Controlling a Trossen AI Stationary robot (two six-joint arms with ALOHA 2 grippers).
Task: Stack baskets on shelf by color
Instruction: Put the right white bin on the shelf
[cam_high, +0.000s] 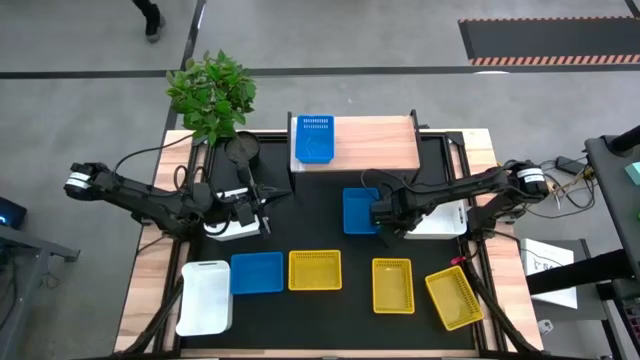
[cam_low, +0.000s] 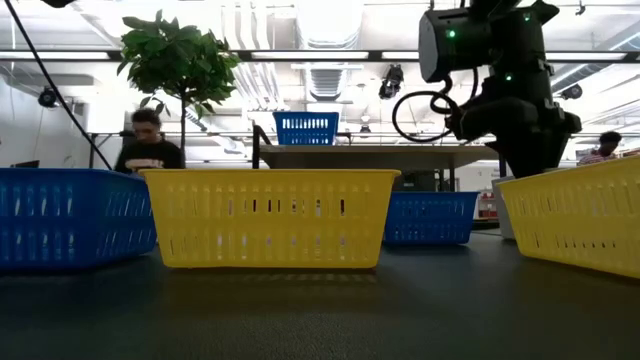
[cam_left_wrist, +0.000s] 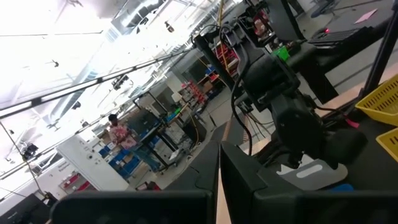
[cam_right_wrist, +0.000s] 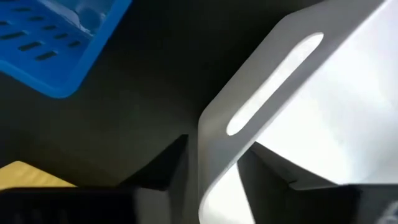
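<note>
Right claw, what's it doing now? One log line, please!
right claw: at white basket rim | left claw: waiting mid-table | shelf: one blue basket

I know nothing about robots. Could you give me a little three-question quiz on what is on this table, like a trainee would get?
1. Count: how many yellow baskets lie on the black table?
2. True or false: the shelf holds just one blue basket.
3. Choose: the right claw has its two fingers on either side of a basket's rim. Which colour is that basket? A) blue B) white C) yellow

Key
1. Three.
2. True.
3. B. The right wrist view shows the rim of the white basket between the fingers.
</note>
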